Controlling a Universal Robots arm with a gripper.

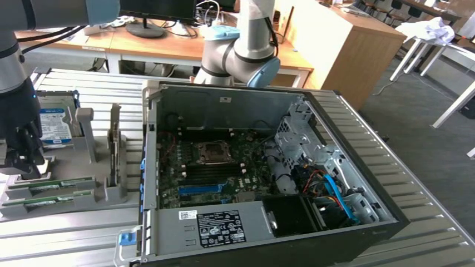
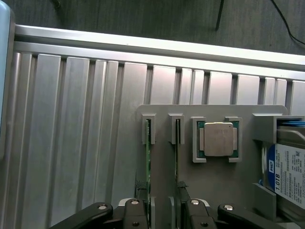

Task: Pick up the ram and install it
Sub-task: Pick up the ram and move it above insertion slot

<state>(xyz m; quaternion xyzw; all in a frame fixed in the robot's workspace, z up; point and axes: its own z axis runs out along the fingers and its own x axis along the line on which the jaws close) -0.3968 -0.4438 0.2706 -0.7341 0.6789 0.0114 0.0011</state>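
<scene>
A thin green ram stick (image 2: 148, 162) stands on edge in a grey holder (image 2: 162, 114), with a second stick (image 2: 177, 157) just beside it. The jaws hover over them, part open and empty (both sticks seem to fall within the gap). They could close on two sticks or tilt one. The exterior view adds the open computer case (image 1: 222, 94) on the surface (image 1: 67, 233). The wrist view adds a silver chip (image 2: 218, 139).
</scene>
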